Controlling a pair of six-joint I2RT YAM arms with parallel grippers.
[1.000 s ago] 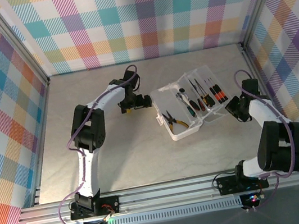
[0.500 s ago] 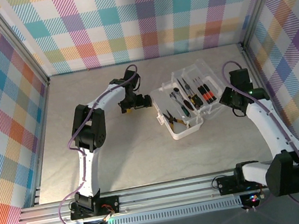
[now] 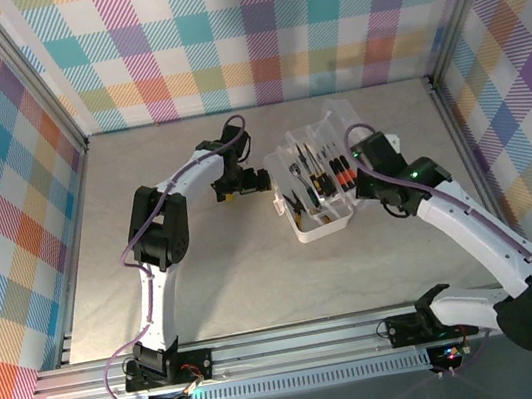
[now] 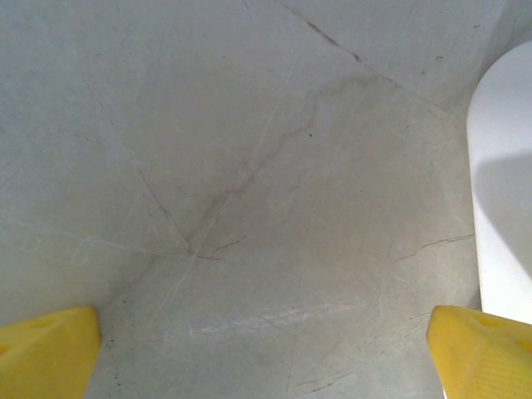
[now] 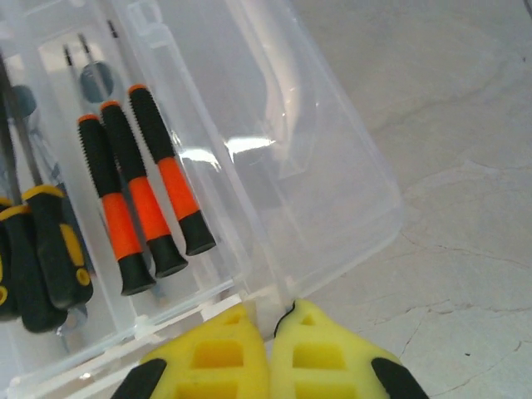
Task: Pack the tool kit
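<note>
The tool kit case [image 3: 315, 228] is translucent white and sits mid-table, with its lid [image 3: 328, 125] tipped up steeply over the base. Orange-and-black screwdrivers [image 5: 146, 196] and yellow-and-black handled tools [image 5: 43, 259] lie in its tray. My right gripper [image 5: 272, 320] is shut, and its yellow fingertips press against the lower edge of the clear lid [image 5: 309, 166]. In the top view the right gripper [image 3: 356, 151] is at the case's right side. My left gripper [image 3: 262, 178] stands open just left of the case, its yellow fingers [image 4: 50, 353] wide apart over bare table, with the case's white wall [image 4: 501, 191] beside the right one.
The grey marbled table [image 3: 206, 270] is ringed by aluminium posts and checked fabric walls [image 3: 249, 30]. Open room lies in front of the case and along the left side. The right arm's forearm [image 3: 473, 227] stretches diagonally across the right of the table.
The right arm has swung left and forward, pushing the lid from lying flat to standing steeply over the base. The case has shifted slightly left. The left arm has stayed put.
</note>
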